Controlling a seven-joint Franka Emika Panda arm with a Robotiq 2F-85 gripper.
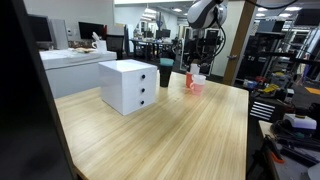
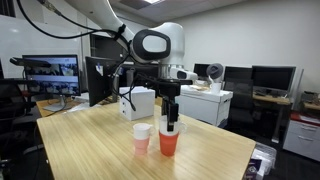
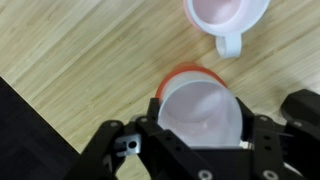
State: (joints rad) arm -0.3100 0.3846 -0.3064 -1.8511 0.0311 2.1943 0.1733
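Mug one, orange cup one.

The room is lit brightly and evenly from overhead. In both exterior views no hard shadows are thrown on the wooden table; only a short, soft shadow is seen at the foot of the white drawer unit. A pale sheen is spread across the far part of the tabletop. The lit monitor at the left is slightly blown out. Both exterior views are rendered coarse and soft in detail. In the wrist view the inside of the orange cup is washed out almost to white, the gripper is left dark and blurred, and the wood grain is smeared.
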